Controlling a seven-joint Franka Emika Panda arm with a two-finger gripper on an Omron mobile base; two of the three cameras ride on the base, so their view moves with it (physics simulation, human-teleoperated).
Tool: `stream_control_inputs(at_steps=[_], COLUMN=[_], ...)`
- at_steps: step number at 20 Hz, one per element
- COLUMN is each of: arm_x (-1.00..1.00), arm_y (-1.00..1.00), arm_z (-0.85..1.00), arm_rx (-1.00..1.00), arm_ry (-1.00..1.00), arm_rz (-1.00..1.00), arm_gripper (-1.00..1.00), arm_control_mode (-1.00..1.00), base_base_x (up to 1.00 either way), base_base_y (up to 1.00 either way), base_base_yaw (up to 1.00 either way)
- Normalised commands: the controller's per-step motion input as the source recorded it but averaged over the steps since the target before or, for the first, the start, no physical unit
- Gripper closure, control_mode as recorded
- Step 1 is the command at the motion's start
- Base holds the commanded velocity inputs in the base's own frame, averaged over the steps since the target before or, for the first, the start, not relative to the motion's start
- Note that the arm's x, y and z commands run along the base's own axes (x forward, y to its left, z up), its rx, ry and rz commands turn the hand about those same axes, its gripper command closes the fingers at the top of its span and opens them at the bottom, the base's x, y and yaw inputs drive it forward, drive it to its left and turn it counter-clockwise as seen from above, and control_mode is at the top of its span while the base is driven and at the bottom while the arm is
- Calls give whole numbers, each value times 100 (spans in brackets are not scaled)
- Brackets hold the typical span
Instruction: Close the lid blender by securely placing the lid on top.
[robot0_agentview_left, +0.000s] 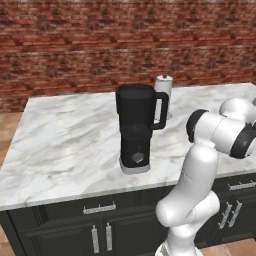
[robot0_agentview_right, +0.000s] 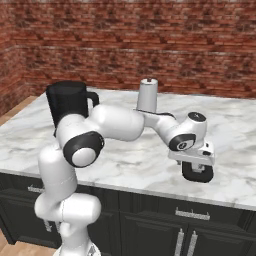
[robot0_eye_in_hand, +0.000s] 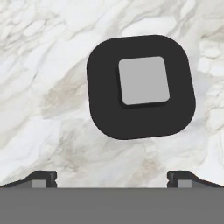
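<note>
The blender (robot0_agentview_left: 135, 125) stands upright on the marble counter, a black jar with a loop handle on a narrower body with a front knob; its jar top is uncovered. Its jar also shows behind my arm in the right base view (robot0_agentview_right: 67, 102). The lid (robot0_agentview_right: 200, 178) lies flat on the counter far to the blender's right, near the front edge. In the hand view the lid (robot0_eye_in_hand: 140, 87) is a dark rounded cap with a grey square centre. My gripper (robot0_agentview_right: 196, 167) hangs just above it, pointing down. The gripper (robot0_eye_in_hand: 113, 180) is open, tips wide apart, nothing between them.
A small white knob-topped cylinder (robot0_agentview_left: 163, 90) stands behind the blender, the same cylinder (robot0_agentview_right: 148, 95) standing past my forearm. The marble counter (robot0_agentview_left: 65, 145) tops dark cabinets with handles (robot0_agentview_left: 99, 208). A brick wall (robot0_agentview_left: 125, 45) closes the back.
</note>
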Motion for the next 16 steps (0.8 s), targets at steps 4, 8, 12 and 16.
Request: stream_control_inputs(at_steps=[4, 8, 12, 16], arm_x=[26, 29, 39, 30], arm_y=[-9, -5, -22, -15], arm_z=[-9, -12, -7, -20], arm_rx=[0, 0, 0, 0], arm_ry=[0, 0, 0, 0], arm_rz=[0, 0, 0, 0], arm_gripper=[-100, -100, -100, -100], arm_control_mode=[-100, -100, -100, -100], base_base_x=[0, 0, 0, 0], base_base_y=[0, 0, 0, 0], base_base_yaw=[0, 0, 0, 0])
